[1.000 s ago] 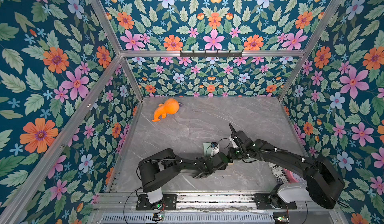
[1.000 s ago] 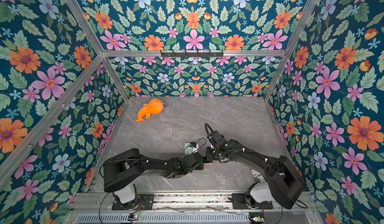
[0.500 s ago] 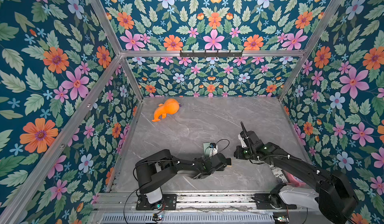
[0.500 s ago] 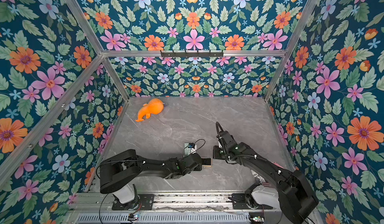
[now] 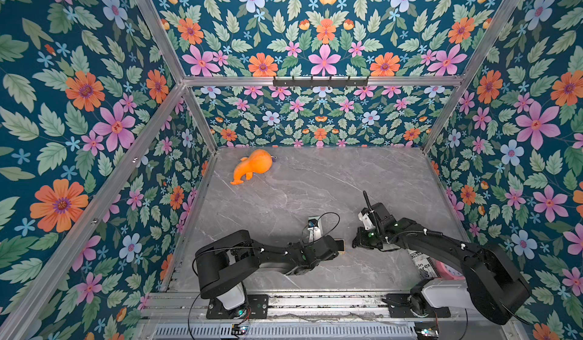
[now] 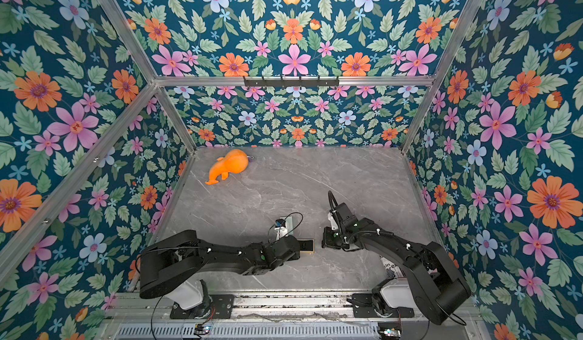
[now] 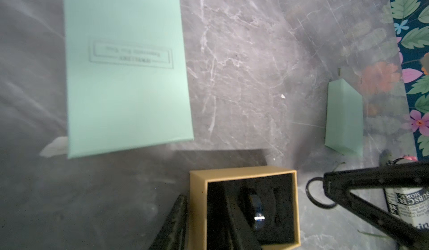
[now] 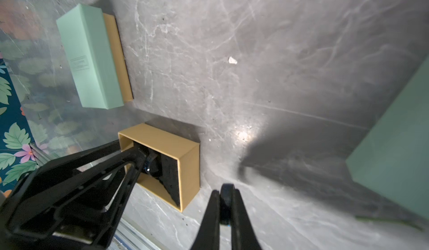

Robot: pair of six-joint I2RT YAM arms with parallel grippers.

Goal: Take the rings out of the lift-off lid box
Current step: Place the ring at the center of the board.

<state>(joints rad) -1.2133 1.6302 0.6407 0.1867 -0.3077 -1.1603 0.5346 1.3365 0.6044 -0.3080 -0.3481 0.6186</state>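
The lift-off lid box (image 7: 243, 174) is an open tan tray with a black foam insert, near the table's front in both top views (image 5: 340, 246) (image 6: 308, 246). My left gripper (image 7: 202, 199) is shut on its wall, one finger outside and one inside. A dark ring (image 7: 256, 210) still sits in the foam. My right gripper (image 8: 225, 194) is shut on another of the rings (image 8: 227, 186), a thin black hoop, just right of the box and close above the table. The same hoop (image 7: 312, 196) shows at that gripper's tips in the left wrist view.
A large mint-green lid (image 7: 125, 67) lies flat near the box. A second mint box (image 8: 90, 58) on a tan base rests just behind the tan box. An orange plush toy (image 5: 252, 166) lies at the back left. A printed packet (image 5: 422, 264) sits under the right arm.
My right gripper has drawn back to the right, away from the tan box, with a ring between its fingers. The left gripper has kept its hold on the box.
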